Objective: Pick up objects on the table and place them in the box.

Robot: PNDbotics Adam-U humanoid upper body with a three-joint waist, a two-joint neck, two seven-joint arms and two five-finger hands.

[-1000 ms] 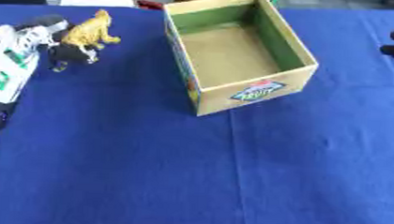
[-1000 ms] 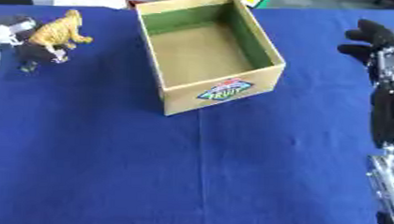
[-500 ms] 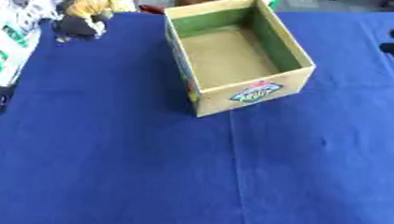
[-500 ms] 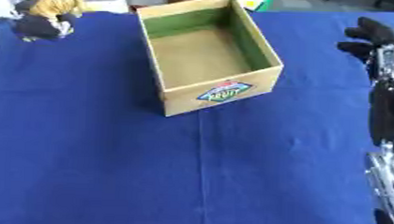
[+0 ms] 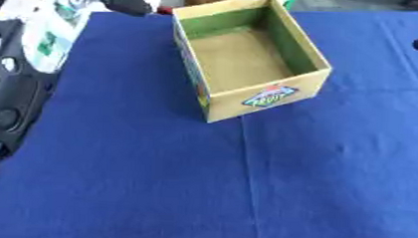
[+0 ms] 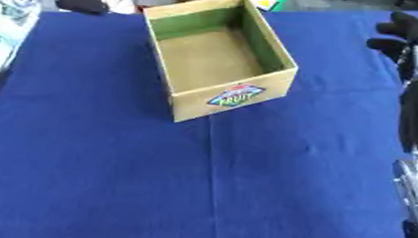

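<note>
- Where the blue-covered counter [image 5: 140,178] fills most of the view, an open cardboard box [image 5: 249,57] sits upright toward its far middle, turned slightly askew.
- The box is empty inside, with green inner walls, a brown floor and a colourful label on its near side.
- The right hand [image 6: 405,33] shows at the right edge, level with the box but well apart from it, raised above the cloth; its black fingers look loosely bent and hold nothing.
- The right arm [image 6: 413,148] runs down the right edge below the hand, black near the wrist and silver lower down.
- The left arm [image 5: 11,104] enters along the left edge as a broad black shape with round recesses.
- The left hand [image 5: 131,1] is a dark blur at the top left corner, beside the box's far left corner; whether its fingers are spread or closed cannot be told.
- A white piece [image 5: 46,25] with green print at the far left is part of that arm.
</note>
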